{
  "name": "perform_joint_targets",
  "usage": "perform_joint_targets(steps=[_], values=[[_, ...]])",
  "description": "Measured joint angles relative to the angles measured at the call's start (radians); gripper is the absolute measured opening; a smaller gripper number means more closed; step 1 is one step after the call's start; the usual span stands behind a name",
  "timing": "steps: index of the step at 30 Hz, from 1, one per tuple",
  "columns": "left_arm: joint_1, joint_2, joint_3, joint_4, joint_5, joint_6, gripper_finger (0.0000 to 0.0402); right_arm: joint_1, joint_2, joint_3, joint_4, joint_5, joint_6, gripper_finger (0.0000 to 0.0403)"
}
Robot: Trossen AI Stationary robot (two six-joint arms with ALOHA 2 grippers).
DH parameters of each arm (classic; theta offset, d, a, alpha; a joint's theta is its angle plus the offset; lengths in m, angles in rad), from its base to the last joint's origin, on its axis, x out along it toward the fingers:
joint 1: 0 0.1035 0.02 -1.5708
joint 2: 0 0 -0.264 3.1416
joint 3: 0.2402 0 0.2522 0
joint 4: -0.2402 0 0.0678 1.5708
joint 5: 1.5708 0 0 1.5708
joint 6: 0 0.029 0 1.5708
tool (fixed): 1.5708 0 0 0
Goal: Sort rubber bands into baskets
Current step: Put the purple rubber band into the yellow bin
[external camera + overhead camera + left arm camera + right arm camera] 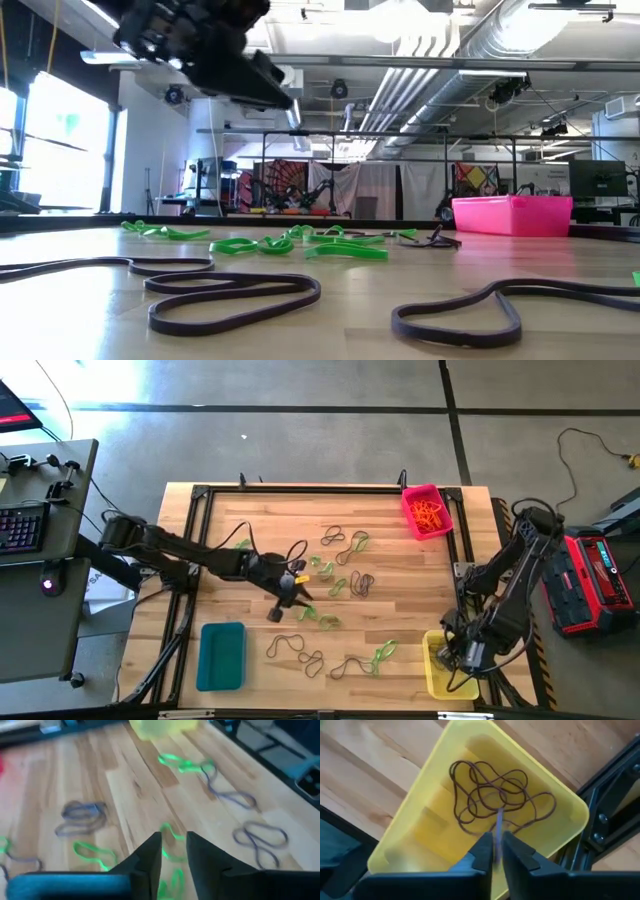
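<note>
Right gripper (494,851) points down into the yellow basket (415,820), fingers nearly together on a dark band (498,822) — left gripper (172,851), slightly parted, reaches over mid-table green bands (170,832).

Smooth pale wood table (400,630); glossy yellow plastic basket (440,820).
</note>
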Motion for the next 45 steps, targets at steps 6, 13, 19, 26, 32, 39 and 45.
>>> perform_joint_targets(steps=[6,13,19,26,32,39,45], values=[[-0.043,-0.014,0.000,-0.036,-0.066,-0.015,0.0038,-0.008,0.000,0.001,-0.020,0.000,-0.020,0.0098],[-0.027,-0.002,-0.001,0.053,0.006,-0.008,0.0002,-0.008,0.000,0.001,-0.021,0.111,-0.045,0.0137],[0.014,-0.002,-0.001,0.087,0.007,-0.009,0.0001,-0.027,0.000,0.001,-0.021,0.286,-0.118,0.0138],[0.132,0.004,-0.065,0.200,-0.091,-0.051,0.0001,-0.144,0.000,0.002,-0.014,0.439,-0.323,0.0138],[0.272,0.064,0.028,0.115,-0.121,-0.098,0.0001,-0.291,0.000,0.002,-0.005,0.519,-0.503,0.0138],[0.368,0.209,0.165,-0.039,-0.118,-0.040,0.0029,-0.421,0.000,0.002,0.093,0.640,-0.745,0.0138],[0.404,0.326,0.212,-0.025,-0.127,-0.010,0.0085,-0.497,0.000,0.002,0.210,0.680,-0.930,0.0138]])
